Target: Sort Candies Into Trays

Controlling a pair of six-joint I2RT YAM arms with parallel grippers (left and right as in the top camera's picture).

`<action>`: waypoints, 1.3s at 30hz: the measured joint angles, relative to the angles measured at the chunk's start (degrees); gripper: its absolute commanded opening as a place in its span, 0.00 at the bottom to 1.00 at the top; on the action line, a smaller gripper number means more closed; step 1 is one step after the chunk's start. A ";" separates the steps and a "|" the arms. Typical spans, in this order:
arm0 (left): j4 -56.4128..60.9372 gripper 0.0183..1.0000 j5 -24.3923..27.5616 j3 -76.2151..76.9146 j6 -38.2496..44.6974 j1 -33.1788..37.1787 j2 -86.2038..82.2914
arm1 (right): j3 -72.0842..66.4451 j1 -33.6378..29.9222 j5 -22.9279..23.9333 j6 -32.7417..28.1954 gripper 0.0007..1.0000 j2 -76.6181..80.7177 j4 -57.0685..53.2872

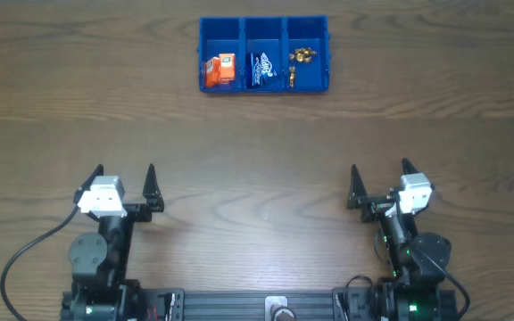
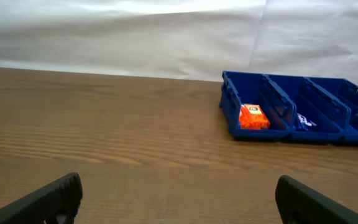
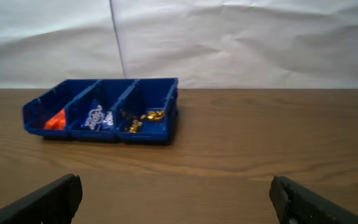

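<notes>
Table (image 1: 257, 134), wood grain, bearing every item below. Left gripper (image 1: 125, 169), over the near side of the table, fingers spread wide, nothing between them. Right gripper (image 1: 379, 167), over the near side opposite, fingers likewise spread wide, nothing held. Tray (image 1: 239, 20), blue, three compartments, at the far middle of the table, well apart from both grippers. Orange candies (image 1: 220, 69), in the tray's left compartment. Blue-wrapped candies (image 1: 260, 67), middle compartment. Gold candies (image 1: 302, 58), small, right compartment
</notes>
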 measured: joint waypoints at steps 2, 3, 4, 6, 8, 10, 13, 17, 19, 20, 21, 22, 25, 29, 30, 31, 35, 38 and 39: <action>0.00 1.00 0.00 0.00 0.00 0.00 0.00 | 0.00 0.11 1.51 -0.55 1.00 0.00 -0.11; 0.00 1.00 0.02 0.00 0.00 0.00 0.00 | -0.02 0.48 2.58 -0.83 1.00 0.00 -0.20; 0.00 1.00 0.00 0.00 0.00 0.00 0.00 | 0.00 1.01 3.56 -1.07 1.00 0.00 -0.31; 0.00 1.00 0.00 0.00 0.00 0.00 0.00 | 0.00 1.99 5.01 -1.36 1.00 0.00 -0.42; 0.00 1.00 0.00 0.00 0.00 0.00 0.00 | 0.00 2.40 6.10 -1.53 1.00 0.00 -0.46; 0.00 1.00 0.00 0.00 0.00 0.00 0.00 | -0.02 2.40 6.71 -1.57 1.00 0.00 -0.48; 0.00 1.00 0.00 0.00 0.00 0.00 0.00 | -0.02 2.40 7.48 -1.57 1.00 0.00 -0.52; 0.00 1.00 0.00 0.00 0.00 0.00 0.00 | 0.00 2.40 7.80 -1.57 1.00 0.00 -0.61; 0.00 1.00 0.00 0.00 0.00 0.00 0.00 | -0.02 2.40 7.82 -1.57 1.00 0.00 -0.61; 0.00 1.00 0.00 0.00 0.00 0.00 0.00 | -0.02 2.40 7.80 -1.57 1.00 0.00 -0.61; 0.00 1.00 0.00 0.00 0.00 0.00 0.00 | -0.02 2.40 7.80 -1.57 1.00 0.00 -0.61; 0.00 1.00 0.02 0.00 0.00 0.00 0.00 | 0.00 2.40 7.82 -1.57 1.00 0.00 -0.61; 0.00 1.00 0.00 0.00 0.00 0.00 0.00 | 0.00 2.40 7.82 -1.57 1.00 0.00 -0.61; 0.00 1.00 0.00 0.00 0.00 0.00 0.00 | -0.02 2.40 7.82 -1.57 1.00 0.00 -0.61; 0.00 1.00 0.00 0.00 0.00 0.00 0.00 | 0.00 2.40 7.82 -1.57 1.00 0.00 -0.61; 0.00 1.00 0.00 0.00 0.00 0.00 0.00 | -0.02 2.40 7.82 -1.57 1.00 0.00 -0.61; 0.00 1.00 0.02 0.00 0.00 0.00 0.00 | -0.02 2.40 7.82 -1.60 1.00 0.00 -0.61; 0.00 1.00 0.00 0.00 0.00 0.00 0.00 | 0.00 2.40 7.82 -1.57 1.00 0.00 -0.61; 0.00 1.00 0.00 0.00 0.00 0.00 0.00 | -0.02 2.43 7.82 -1.57 1.00 0.00 -0.63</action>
